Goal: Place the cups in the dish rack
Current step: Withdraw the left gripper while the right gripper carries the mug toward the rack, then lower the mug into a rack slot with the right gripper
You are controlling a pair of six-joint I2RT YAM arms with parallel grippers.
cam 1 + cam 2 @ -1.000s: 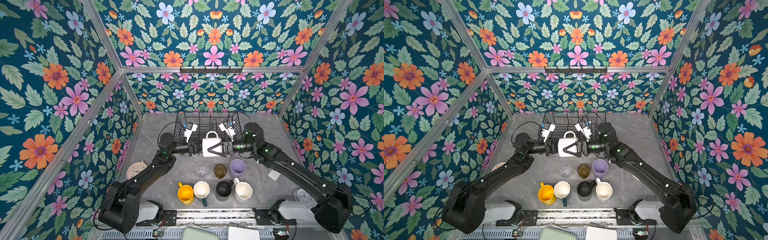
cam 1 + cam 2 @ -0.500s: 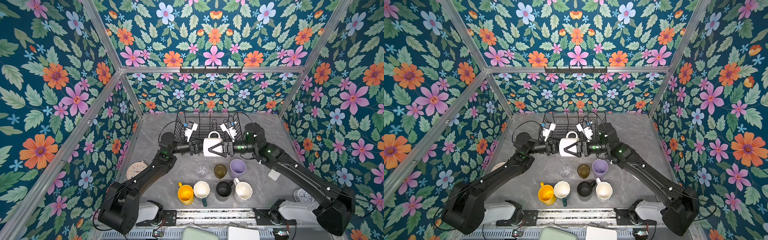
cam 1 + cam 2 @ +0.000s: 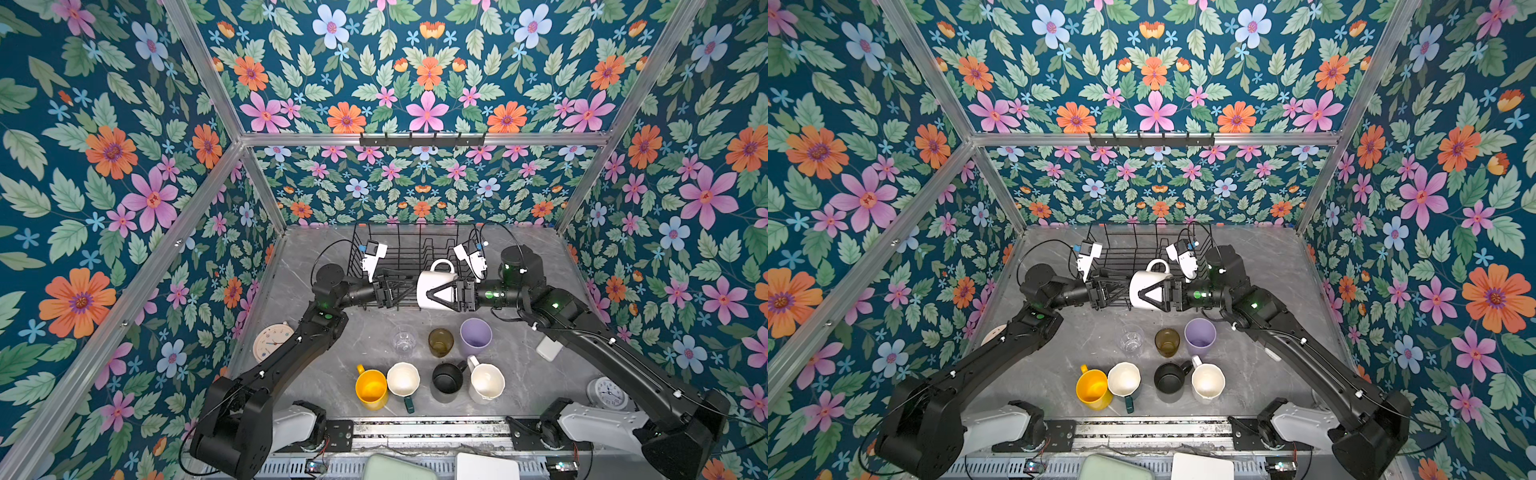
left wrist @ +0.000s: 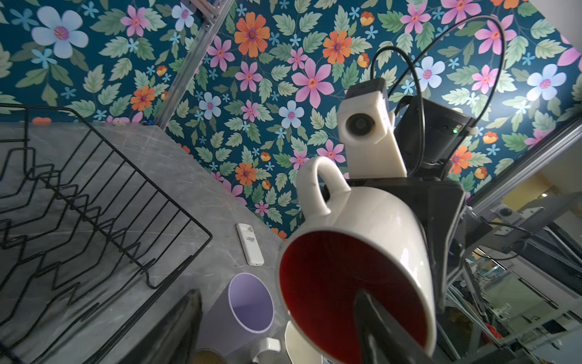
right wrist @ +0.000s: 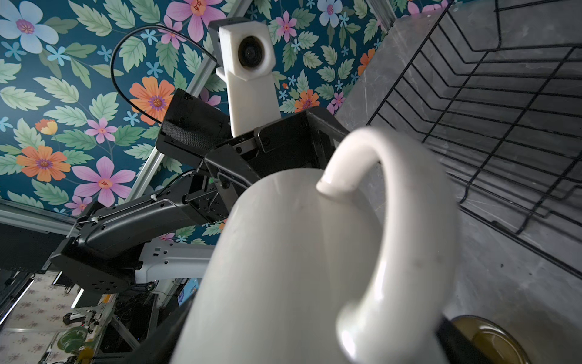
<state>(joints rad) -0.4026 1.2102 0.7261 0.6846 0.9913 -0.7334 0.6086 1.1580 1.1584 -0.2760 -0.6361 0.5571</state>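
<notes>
Right gripper clamps the red-inside white mug across its body, one jaw lying along the white wall in both top views. We find the mug in the air on its side, handle up, red mouth turned toward the left gripper, at the near edge of the dish rack and not yet inside it. The left gripper stands spread wide and grasps nothing; in the left wrist view one finger shows against the red mouth (whether it touches the rim, we cannot tell).

We judge the step in hand to be a transfer of the mug between the arms, with the load on the right side. Seven cups wait upright on the worktop: clear glass, amber glass, lilac tumbler, yellow mug, white mug with a dark-green handle, black mug, white mug.

The next move calls first for the left gripper to draw straight back, clear of the mouth, without nudging the mug. The right arm then needs to carry the mug over the near rack wall, turn the mouth downward and lower it among the prongs.
</notes>
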